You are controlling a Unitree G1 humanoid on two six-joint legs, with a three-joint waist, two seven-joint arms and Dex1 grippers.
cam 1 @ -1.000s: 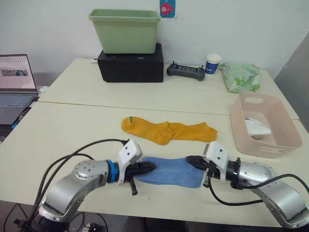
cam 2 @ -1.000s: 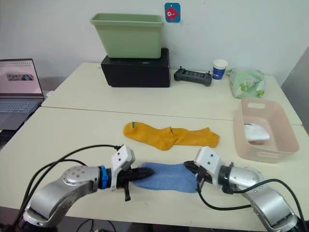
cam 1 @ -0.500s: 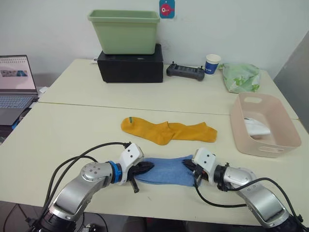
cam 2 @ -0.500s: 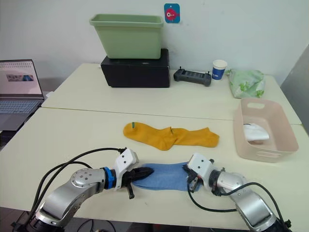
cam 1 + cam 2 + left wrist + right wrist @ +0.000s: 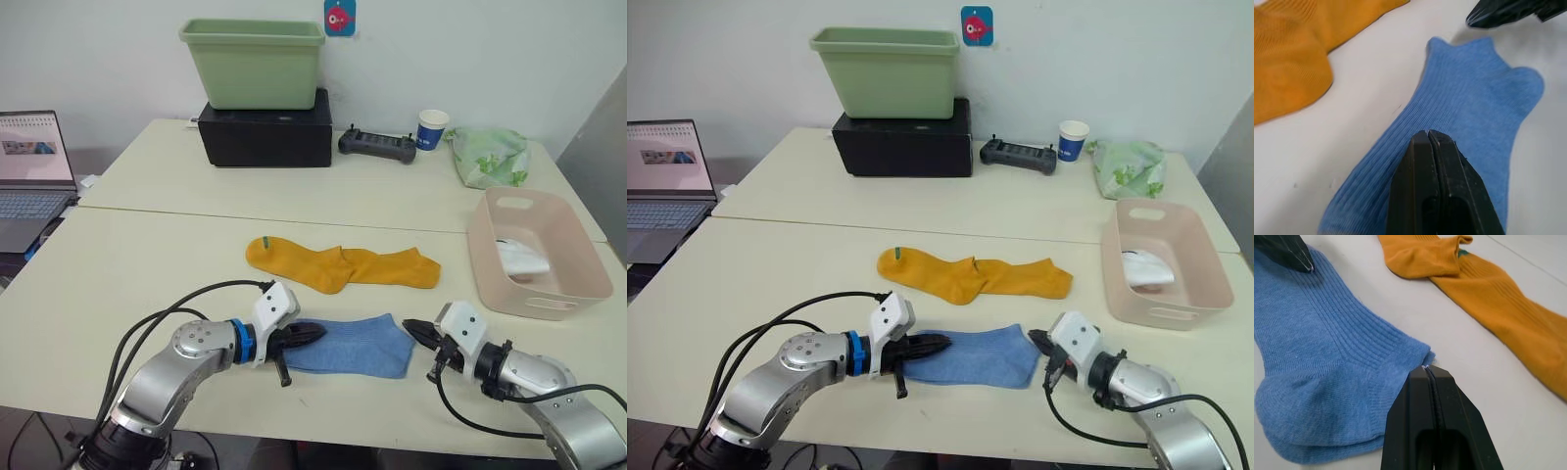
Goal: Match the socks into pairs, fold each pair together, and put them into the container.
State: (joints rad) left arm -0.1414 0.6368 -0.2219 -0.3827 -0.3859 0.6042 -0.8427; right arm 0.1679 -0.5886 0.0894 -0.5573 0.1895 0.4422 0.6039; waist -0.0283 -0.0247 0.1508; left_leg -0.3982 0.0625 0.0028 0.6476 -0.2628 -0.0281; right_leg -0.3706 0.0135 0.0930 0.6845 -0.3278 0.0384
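Left eye view, blue-banded paper cup (image 5: 432, 128), lettering unreadable

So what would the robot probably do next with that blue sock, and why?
Probably fold the light blue sock pair in half: it lies flat, the left gripper rests shut on one end, and the shut right gripper sits just off the other, so the right would need to re-grip first.

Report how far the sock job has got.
Done: a white sock bundle lies in the pink basket. In hand: the light blue socks lie stacked flat on the table; the left gripper rests shut on one end, the right gripper sits shut just off the other. Left: folding and binning the blue, then the mustard-yellow socks.
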